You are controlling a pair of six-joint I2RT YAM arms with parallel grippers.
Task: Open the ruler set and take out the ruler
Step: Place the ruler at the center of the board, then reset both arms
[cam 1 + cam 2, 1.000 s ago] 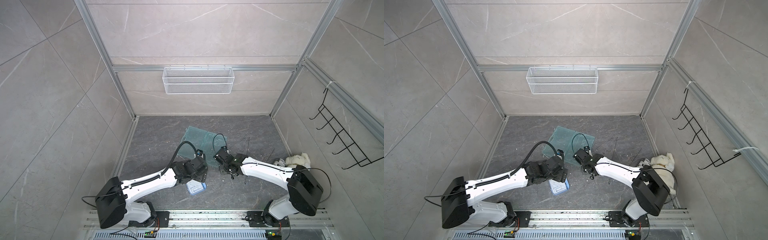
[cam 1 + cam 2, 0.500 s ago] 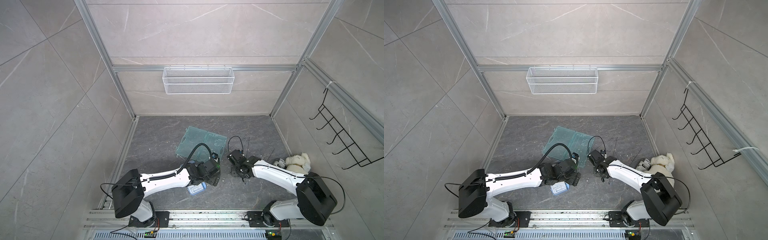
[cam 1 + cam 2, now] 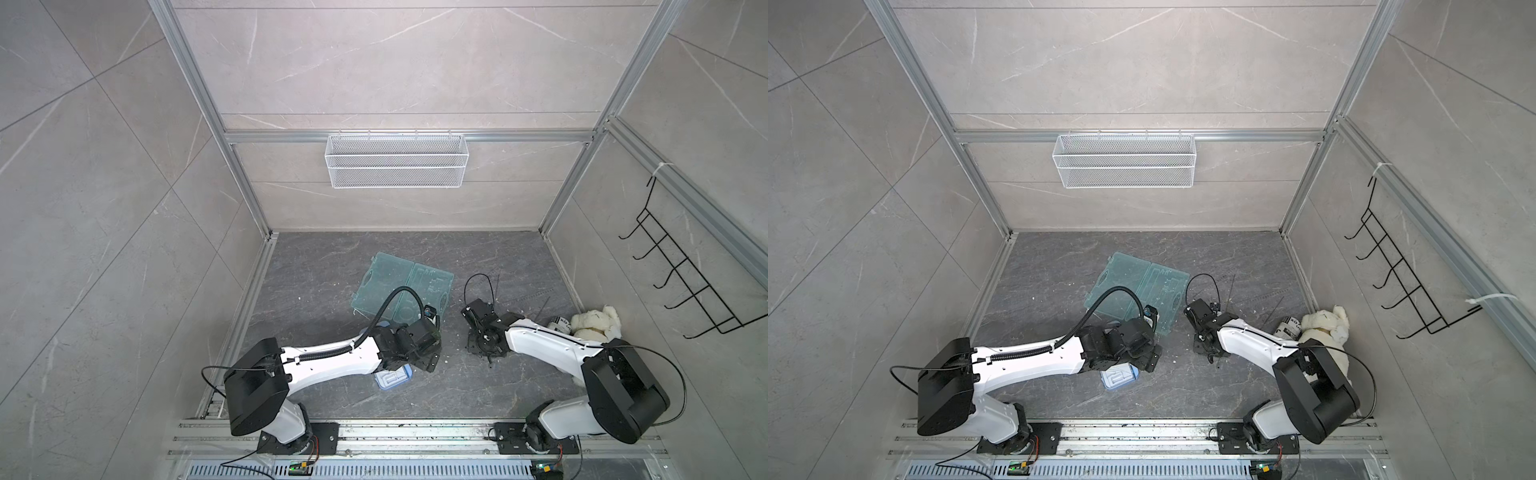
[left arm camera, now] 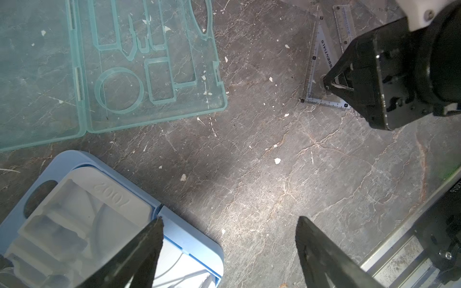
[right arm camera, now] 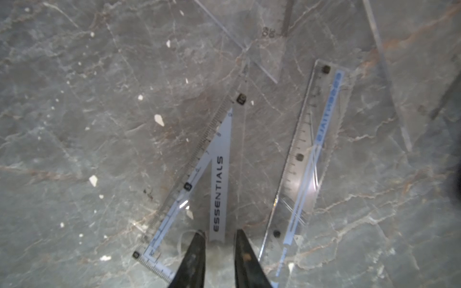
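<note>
1. The ruler set case (image 3: 399, 286) lies opened flat near the centre of the table (image 3: 478, 395).
2. A set square (image 5: 219, 189) and a straight ruler (image 5: 306, 159) lie flat, just beside each other, between case and right edge.
3. The right gripper (image 5: 218, 233) stands over the set square, jaws narrowly parted astride its printed bar.
4. The left gripper (image 4: 229, 219) hangs spread wide, one finger over a blue box (image 4: 189, 239).

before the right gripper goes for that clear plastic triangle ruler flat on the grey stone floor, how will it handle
The clear plastic triangle ruler looks thin and rigid, so probably light. It lies flush on the grey stone floor, so a push should slide it, and getting under an edge looks hard. Its glare suggests a slippery face.
</note>
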